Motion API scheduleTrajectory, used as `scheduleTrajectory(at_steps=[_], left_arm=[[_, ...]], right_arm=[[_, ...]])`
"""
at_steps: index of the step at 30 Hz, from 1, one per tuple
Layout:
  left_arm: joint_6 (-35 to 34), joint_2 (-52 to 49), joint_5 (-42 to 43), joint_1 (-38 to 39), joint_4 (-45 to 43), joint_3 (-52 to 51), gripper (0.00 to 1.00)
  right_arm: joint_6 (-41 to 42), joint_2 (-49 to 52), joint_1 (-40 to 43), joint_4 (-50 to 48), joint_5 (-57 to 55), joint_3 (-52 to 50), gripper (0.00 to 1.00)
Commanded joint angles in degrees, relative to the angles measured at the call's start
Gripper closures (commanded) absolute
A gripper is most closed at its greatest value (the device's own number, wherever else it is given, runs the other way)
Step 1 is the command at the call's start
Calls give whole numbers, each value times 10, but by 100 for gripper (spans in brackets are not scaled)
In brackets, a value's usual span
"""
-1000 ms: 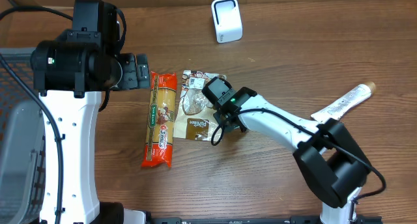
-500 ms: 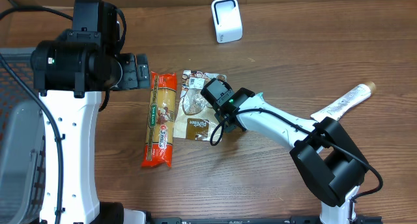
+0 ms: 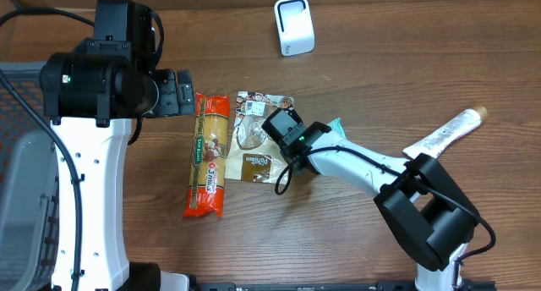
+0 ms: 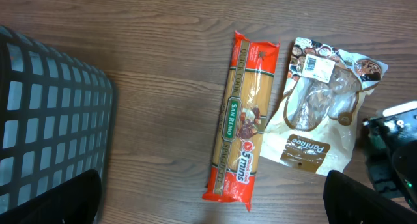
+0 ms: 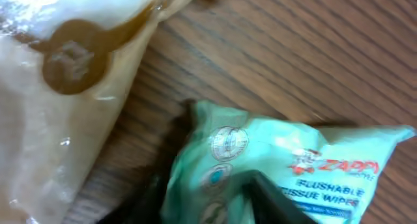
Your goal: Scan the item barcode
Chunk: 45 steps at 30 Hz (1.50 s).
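The right gripper (image 5: 205,199) is seen partly closed, its dark fingers (image 5: 262,193) pinched on one end of a mint-green soft plastic packet of flushable wipes (image 5: 287,152) — judged to be the item for scanning. The packet lies on the brown wooden table (image 3: 380,71), just beside a tan clear-windowed food pouch (image 3: 254,147); a long red-orange spaghetti packet (image 3: 209,156) lies beyond that. The packet is expected to be light, limp and slick — a hold across a sealed end, clear of any barcode, is advised. The small white box-shaped scanner (image 3: 294,25) stands well apart. The left gripper (image 4: 212,208) is held wide open and empty.
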<state>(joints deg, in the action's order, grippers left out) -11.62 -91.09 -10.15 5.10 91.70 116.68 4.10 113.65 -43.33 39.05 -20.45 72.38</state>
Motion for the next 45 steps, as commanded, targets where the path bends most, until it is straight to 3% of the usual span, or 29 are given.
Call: scheduleTrajectory(at_steps=[1,5,11,16,20,26,31,34,40,45], left_arm=[[-4,2,-7,-2,-1,0,0],[-4,2,-7,-2,-1,0,0],[-4,2,-7,-2,-1,0,0],[-4,2,-7,-2,-1,0,0],[-4,2,-7,-2,-1,0,0],[-4,2,-7,-2,-1,0,0],[-4,2,-7,-2,-1,0,0],[-4,2,-7,-2,-1,0,0],[-4,2,-7,-2,-1,0,0],[-4,2,-7,-2,-1,0,0]], right_arm=[[6,16,3,2,19,-37,72],[6,16,3,2,18,-36,96],[17,4,3,83,22,22,96],[16,-38,17,206,108,124,96],[-19,-101,47,260,295,204,96],[-92,-154,179,242,711,211,96],[-144,-138,258,220,881,139,96],[-151,-120,274,135,972,41,96],[-113,-83,276,-4,975,-61,96],[-99,-53,281,-15,845,-67,96]])
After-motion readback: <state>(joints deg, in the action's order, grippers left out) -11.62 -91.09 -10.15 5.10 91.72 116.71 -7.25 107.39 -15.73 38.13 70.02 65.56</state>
